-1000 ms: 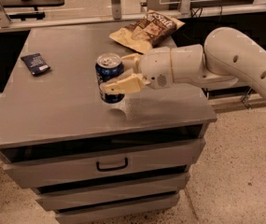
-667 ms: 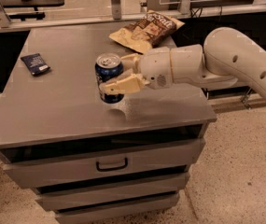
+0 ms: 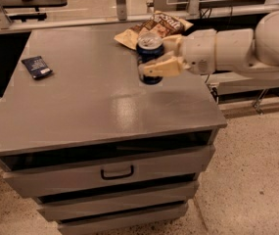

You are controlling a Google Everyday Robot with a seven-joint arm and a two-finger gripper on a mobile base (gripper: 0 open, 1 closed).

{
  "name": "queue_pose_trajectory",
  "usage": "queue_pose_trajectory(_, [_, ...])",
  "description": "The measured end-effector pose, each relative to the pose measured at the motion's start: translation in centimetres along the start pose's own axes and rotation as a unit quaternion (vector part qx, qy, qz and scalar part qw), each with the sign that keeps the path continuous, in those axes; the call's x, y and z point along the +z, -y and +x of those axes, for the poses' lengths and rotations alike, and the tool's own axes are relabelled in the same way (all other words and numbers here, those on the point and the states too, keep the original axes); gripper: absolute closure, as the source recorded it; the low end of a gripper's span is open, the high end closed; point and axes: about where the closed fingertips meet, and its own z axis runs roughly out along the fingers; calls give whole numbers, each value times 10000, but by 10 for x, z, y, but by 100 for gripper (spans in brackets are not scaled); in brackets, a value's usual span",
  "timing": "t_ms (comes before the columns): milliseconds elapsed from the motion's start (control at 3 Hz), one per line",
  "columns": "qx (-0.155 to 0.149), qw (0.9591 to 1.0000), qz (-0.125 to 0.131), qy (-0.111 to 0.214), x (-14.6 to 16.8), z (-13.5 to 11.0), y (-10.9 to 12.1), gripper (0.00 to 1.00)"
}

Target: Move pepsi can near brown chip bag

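My pincer (image 3: 154, 62): closed on the pepsi can (image 3: 148, 50), above the far right part of the bench (image 3: 95, 106)
Pepsi can: upright, just before the brown chip bag (image 3: 153, 24)
Brown chip bag: flat at the far edge
Around: dark-blue packet (image 3: 37, 66) at left, well apart

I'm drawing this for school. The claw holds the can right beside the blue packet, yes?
Not quite. The claw holds the can right beside the chip bag, at the back right of the table. The blue packet lies far off on the left, as the camera view shows.
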Motion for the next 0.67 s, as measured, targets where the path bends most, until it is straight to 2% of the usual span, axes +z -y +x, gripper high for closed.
queue_pose_trajectory(333, [-6,9983,565,-117,-38,17,65,100])
queue_pose_trajectory(667, [97,9942,1063,-112,-62,38,127,100])
